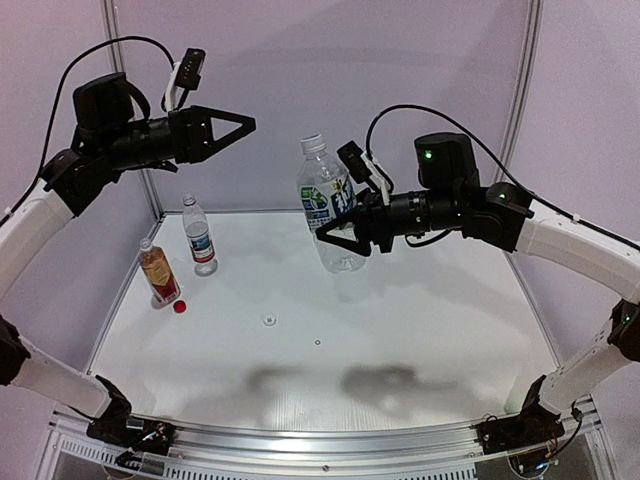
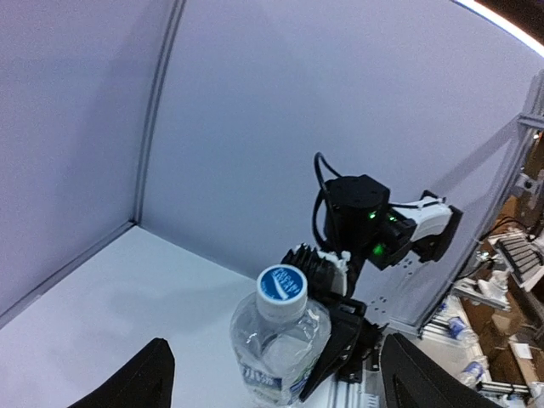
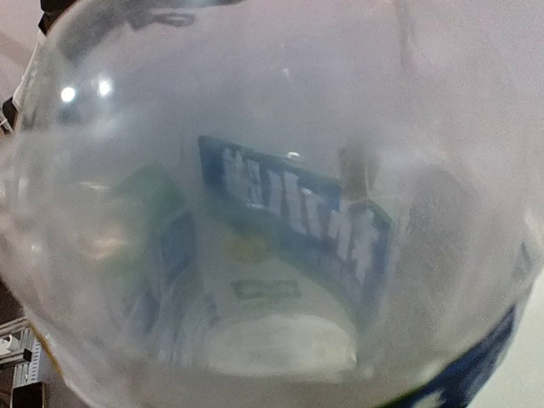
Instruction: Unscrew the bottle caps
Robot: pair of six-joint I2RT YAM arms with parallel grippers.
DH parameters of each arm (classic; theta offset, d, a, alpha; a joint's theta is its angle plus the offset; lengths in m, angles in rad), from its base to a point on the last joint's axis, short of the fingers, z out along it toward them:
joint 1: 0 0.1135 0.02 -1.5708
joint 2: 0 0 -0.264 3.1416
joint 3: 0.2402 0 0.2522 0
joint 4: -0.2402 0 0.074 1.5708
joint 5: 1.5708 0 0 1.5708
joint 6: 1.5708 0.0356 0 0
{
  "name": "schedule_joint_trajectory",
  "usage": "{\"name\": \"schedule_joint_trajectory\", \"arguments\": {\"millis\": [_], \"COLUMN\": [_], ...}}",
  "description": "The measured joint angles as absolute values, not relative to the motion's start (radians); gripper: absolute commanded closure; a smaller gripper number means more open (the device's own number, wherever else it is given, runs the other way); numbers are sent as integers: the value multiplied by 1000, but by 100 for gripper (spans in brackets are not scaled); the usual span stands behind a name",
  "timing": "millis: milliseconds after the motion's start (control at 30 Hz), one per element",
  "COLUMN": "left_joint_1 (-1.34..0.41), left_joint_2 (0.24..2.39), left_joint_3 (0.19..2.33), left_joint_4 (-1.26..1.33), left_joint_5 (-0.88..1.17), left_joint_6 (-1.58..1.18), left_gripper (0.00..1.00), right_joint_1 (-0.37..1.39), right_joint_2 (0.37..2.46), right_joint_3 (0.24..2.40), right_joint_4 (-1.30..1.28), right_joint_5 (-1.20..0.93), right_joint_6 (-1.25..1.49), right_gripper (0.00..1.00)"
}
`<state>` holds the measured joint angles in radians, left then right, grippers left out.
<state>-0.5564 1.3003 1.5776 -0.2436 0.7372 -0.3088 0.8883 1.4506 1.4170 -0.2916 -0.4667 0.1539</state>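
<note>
Right gripper (image 1: 345, 238) pinches the clear bottle (image 1: 322, 195) with the green-blue label at its lower body, tilted, raised above the table (image 1: 420, 330). White cap (image 2: 281, 285), blue print on top, sits on the neck. Left gripper (image 1: 238, 126) is spread and empty, well apart to the left.

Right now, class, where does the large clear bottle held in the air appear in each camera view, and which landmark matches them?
Top external: clear bottle centre, raised above the table, clamped in the right gripper.
Left wrist: clear bottle bottom centre, cap facing the camera.
Right wrist: clear bottle fills the picture, blurred.
Shared landmark: its blue label, visible in all three.
</note>
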Motion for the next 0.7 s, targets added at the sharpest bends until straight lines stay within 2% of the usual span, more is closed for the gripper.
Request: {"name": "schedule_joint_trajectory", "arguments": {"millis": [267,700], "left_joint_1": [-592,-636], "left_joint_2": [1439,1498], "left_joint_3": [1621,1663], "left_joint_4": [-156,-109], "left_joint_5": [906,957], "left_joint_6": [-406,-434], "left_gripper": [23,27], "right_joint_1": [915,928], "right_joint_2": [1448,1448], "right_joint_3": [1416,1416], "right_joint_4": [-307,-331], "right_joint_5": [-466,-467], "right_joint_6": [116,115], "right_gripper": [40,40]}}
